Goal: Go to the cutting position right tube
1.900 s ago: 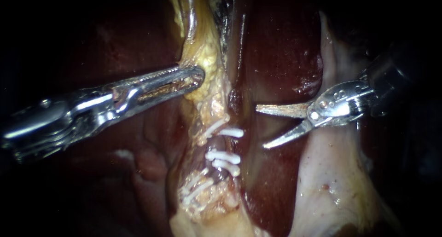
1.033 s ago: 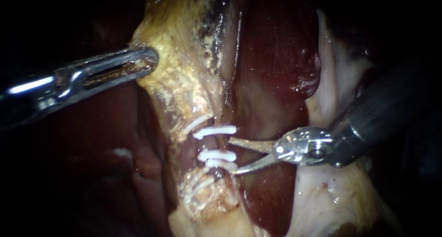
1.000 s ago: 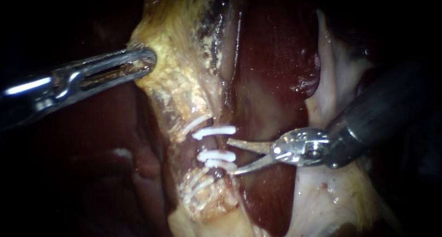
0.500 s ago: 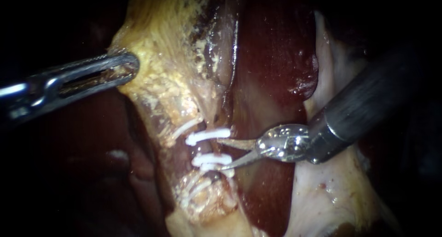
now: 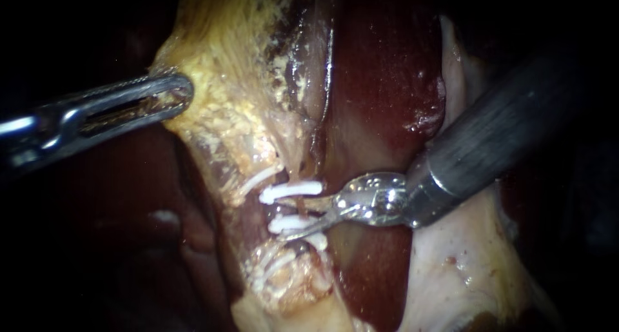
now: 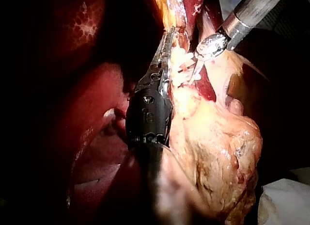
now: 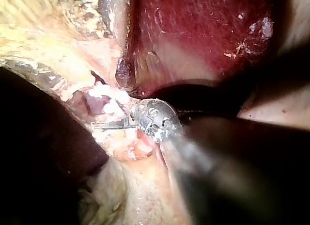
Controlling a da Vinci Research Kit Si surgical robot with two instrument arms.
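Clips [image 5: 290, 191], small and white, sit across the right tube [image 5: 299, 207], one higher up and more just below. The bare bit of tube between them is where I think the cut should go. My right instrument [image 5: 293, 219] comes in from the upper right. Its jaws are two thin blades and they are apart, one just under the top clip and one by the lower ones, with the tube in the gap. As far as I can see they do not squeeze it. My left instrument [image 5: 182, 90] has its jaws clamped on the yellow tissue [image 5: 225, 113] up and to the left, and that tissue looks pulled tight. The dark red liver [image 5: 380, 80] lies behind it all. I think the tube is soft, thin, wet and slippery, so it could slide off the blades or tear if I push. I would not grab the tube itself. I would hold the yellow tissue beside it, as the left jaws do, and keep the blades off the clips, which might pop loose.
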